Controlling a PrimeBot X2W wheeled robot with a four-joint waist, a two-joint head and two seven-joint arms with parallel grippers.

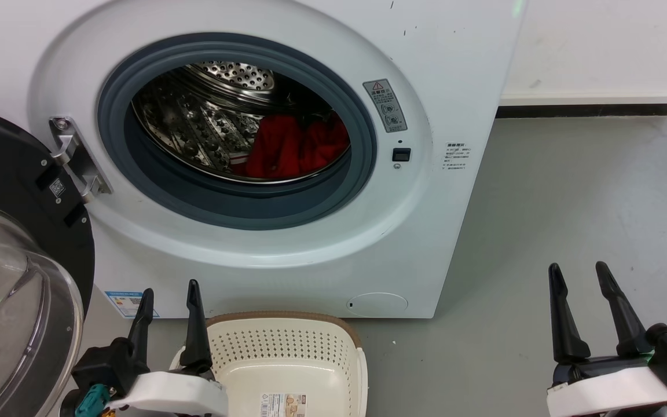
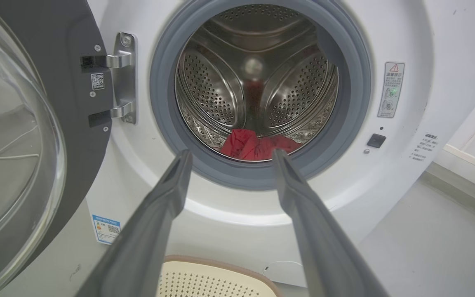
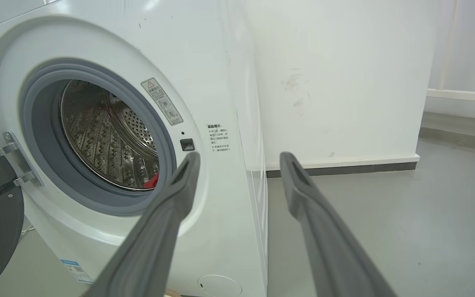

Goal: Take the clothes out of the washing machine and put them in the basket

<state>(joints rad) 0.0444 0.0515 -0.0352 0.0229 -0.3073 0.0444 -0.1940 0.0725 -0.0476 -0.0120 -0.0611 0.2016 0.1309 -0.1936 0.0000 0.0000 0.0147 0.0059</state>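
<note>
At the lower left of the head view, my left gripper (image 1: 170,288) hangs with its two fingers apart and nothing between them; my right gripper (image 1: 578,267) sits at the lower right, likewise spread and empty, over bare grey floor (image 1: 571,191). Just beside the left gripper is the basket (image 1: 287,317), standing on the floor against the foot of the washing machine (image 1: 310,249) and below its porthole; I see no clothing in it. Further out, the door (image 1: 15,174) hangs open on the left, and the red clothes (image 1: 293,147) lie low in the steel drum (image 1: 194,127), towards its right side, behind the grey gasket (image 1: 235,202).

Risks, as I judge them: a finger could catch the gasket lip on the way in, since the heap sits low behind it; a shallow pinch could let cloth slip free or snag on the rim; the left arm could knock the open door; a careless release could drop fabric beside the small basket.

Count: two grippers; one machine; one basket; one red heap, though I cannot tell how many garments it holds.
</note>
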